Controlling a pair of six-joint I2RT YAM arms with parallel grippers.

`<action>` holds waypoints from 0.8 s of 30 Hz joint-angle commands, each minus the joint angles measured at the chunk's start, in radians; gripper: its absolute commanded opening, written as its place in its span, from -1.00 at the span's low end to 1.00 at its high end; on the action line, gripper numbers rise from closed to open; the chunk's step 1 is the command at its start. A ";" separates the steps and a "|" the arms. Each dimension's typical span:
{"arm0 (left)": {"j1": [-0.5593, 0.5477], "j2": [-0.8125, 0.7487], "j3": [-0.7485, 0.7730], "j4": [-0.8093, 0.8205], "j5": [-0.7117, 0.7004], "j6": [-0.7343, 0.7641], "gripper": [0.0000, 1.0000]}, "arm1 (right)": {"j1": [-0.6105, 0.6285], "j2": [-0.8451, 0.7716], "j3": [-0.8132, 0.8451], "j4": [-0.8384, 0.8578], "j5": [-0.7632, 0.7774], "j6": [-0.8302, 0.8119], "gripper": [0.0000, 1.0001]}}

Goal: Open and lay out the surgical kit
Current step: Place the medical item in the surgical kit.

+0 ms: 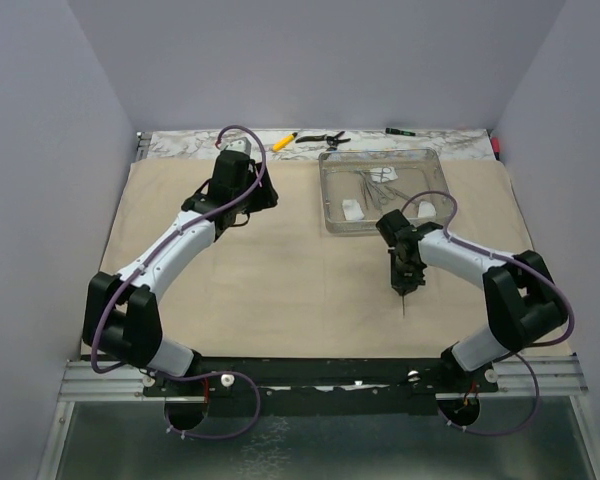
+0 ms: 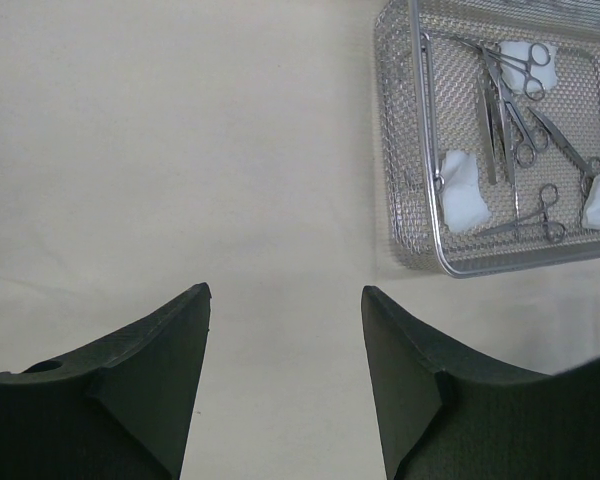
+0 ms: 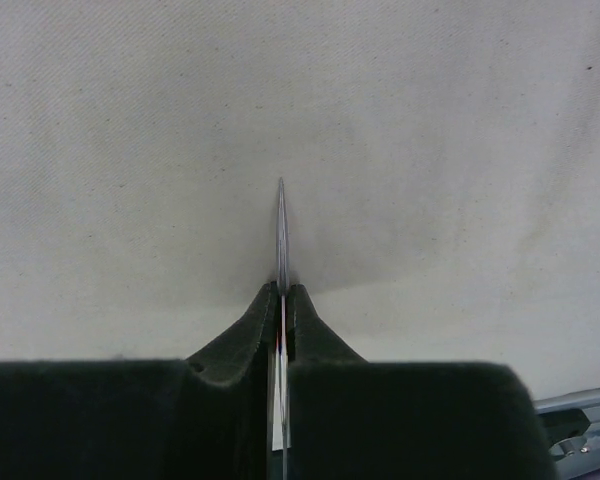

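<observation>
The beige cloth wrap [image 1: 280,270] lies spread flat over the table. The metal mesh tray [image 1: 332,205] stands on it at the back right and holds steel clamps [image 2: 525,110] and white gauze balls [image 2: 465,190]. My right gripper [image 1: 405,290] is shut on thin tweezers [image 3: 281,230] and holds them low over the cloth in front of the tray, tip pointing toward the near edge. My left gripper [image 2: 285,300] is open and empty above the bare cloth, left of the tray.
A yellow pen [image 1: 283,141] and black-handled pliers [image 1: 322,138] lie on the marbled strip behind the cloth. A dark marker [image 1: 400,131] lies further right there. Grey walls enclose the table on three sides.
</observation>
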 commanded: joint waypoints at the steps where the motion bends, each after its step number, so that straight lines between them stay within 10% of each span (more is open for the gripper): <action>1: 0.015 0.017 0.019 -0.011 -0.010 0.028 0.27 | 0.002 0.027 0.011 -0.041 0.017 -0.011 -0.69; 6: 0.024 0.025 0.024 -0.011 -0.004 0.034 0.27 | 0.002 0.013 0.032 -0.071 -0.007 -0.022 -0.15; 24: 0.049 0.008 0.040 -0.011 -0.007 0.015 0.27 | -0.012 0.031 0.549 0.022 0.015 -0.079 -0.05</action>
